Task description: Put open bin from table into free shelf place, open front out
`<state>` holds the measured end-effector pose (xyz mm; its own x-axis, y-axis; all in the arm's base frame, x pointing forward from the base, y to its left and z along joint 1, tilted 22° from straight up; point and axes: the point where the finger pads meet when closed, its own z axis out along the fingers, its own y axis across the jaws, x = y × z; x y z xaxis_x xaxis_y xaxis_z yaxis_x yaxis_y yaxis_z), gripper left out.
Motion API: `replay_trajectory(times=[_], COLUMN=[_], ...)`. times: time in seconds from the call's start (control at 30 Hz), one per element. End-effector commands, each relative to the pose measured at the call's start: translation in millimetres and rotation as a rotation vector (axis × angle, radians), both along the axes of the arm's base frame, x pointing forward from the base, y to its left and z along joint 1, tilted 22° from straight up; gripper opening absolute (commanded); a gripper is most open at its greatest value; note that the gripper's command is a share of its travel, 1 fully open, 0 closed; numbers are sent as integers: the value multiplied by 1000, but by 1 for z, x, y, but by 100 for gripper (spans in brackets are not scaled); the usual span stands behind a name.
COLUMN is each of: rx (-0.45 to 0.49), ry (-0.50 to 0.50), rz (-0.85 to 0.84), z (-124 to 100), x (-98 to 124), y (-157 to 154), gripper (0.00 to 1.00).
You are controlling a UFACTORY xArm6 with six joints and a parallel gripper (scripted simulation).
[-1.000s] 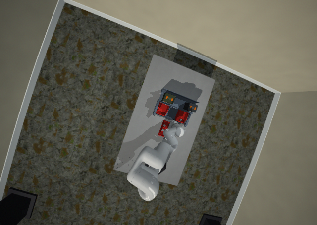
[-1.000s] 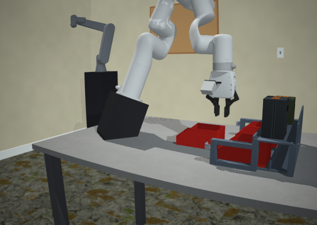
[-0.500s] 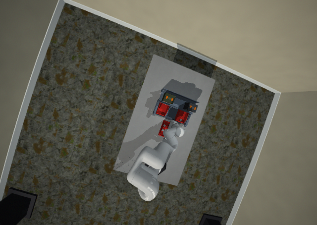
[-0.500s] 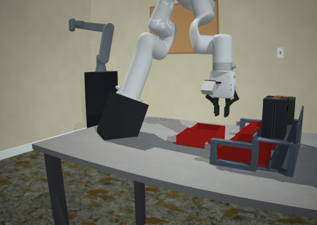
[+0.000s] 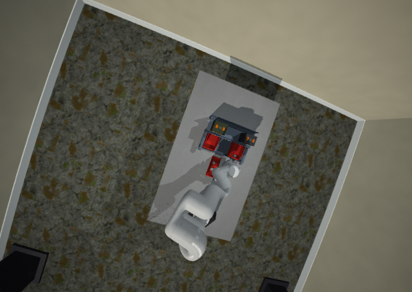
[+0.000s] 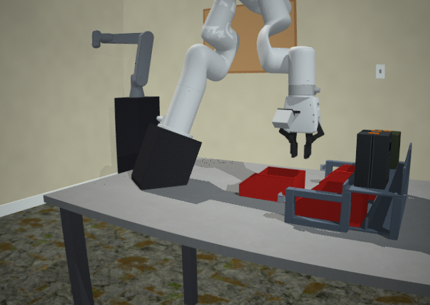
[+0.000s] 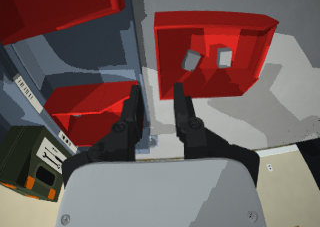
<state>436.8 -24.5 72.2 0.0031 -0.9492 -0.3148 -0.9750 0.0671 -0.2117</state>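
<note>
Gripper (image 6: 300,152) above table, fingers partly open, holding nothing | red bin (image 6: 272,182) below, parts inside | descend straight, straddle one wall, keep level for shelf (image 6: 314,193) gap

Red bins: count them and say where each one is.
3. One red bin lies on the table; two more, and, sit in the shelf, a free place between them.
</note>
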Motion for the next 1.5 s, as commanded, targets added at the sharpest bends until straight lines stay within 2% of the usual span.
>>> replay_trajectory(times=[0.0,0.5,0.67,1.07,1.23,1.47], rx=[-1,-1,-1,-1,-1,-1], ry=[-3,-3,-3,-3,-3,-3], rz=[-1,-1,-1,-1,-1,-1], z=[1,1,-8,-8,-17,-17], x=[0,-1,2,2,4,4], y=[0,0,3,3,6,6], gripper=[33,33,33,33,33,33])
